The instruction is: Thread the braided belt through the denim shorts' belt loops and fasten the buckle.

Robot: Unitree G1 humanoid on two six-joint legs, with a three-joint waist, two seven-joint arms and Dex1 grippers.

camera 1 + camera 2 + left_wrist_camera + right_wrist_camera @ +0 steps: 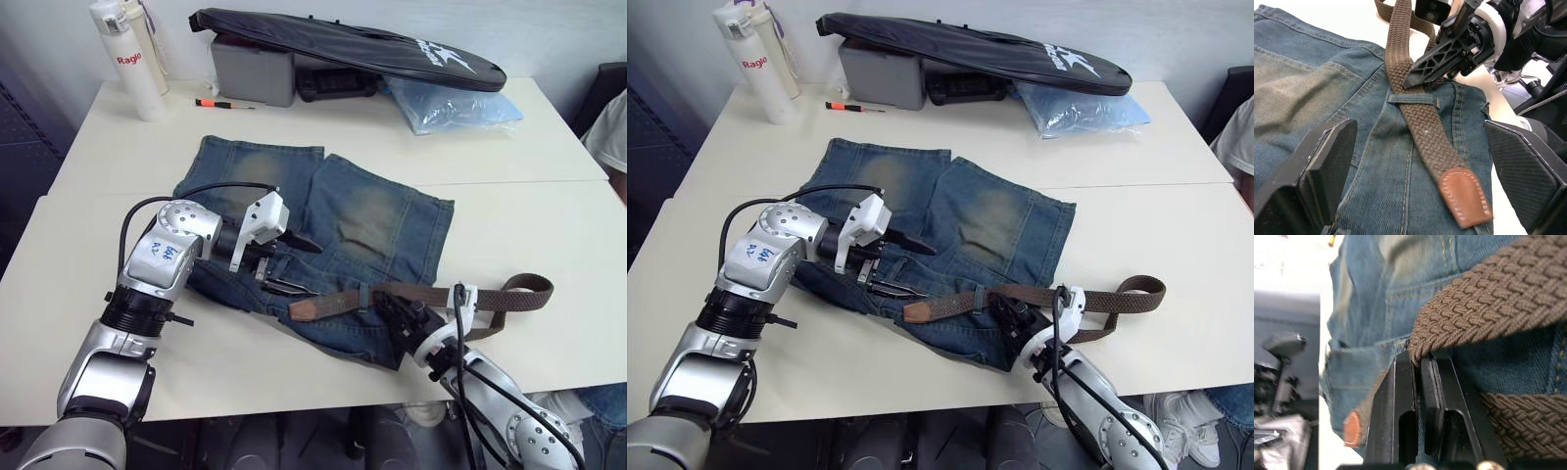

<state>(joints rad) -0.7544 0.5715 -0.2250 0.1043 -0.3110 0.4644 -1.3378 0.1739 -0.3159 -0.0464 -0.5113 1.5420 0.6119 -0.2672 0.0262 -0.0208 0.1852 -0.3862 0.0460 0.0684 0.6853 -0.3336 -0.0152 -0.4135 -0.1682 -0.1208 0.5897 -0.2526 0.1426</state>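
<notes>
The denim shorts (pixel 367 220) lie flat on the table, waistband towards me. The braided belt (pixel 431 294) lies along that waistband, and its far end curls back on the table at the right (pixel 524 292). It passes under one belt loop (pixel 1413 99), with its tan tip (pixel 1465 198) resting on the denim past the loop. My left gripper (pixel 299 266) hovers open over the waistband, with the tip lying between its fingers (pixel 1327 166) untouched. My right gripper (pixel 387 299) is shut on the belt's edge just behind the loop. The buckle is hidden.
At the table's far side stand a white bottle (pixel 127 59), a grey box (pixel 253 70) under a black bag (pixel 343 44), a blue plastic bag (pixel 451 106) and an orange-tipped pen (pixel 220 103). A person's sleeve (pixel 612 127) shows at the right edge.
</notes>
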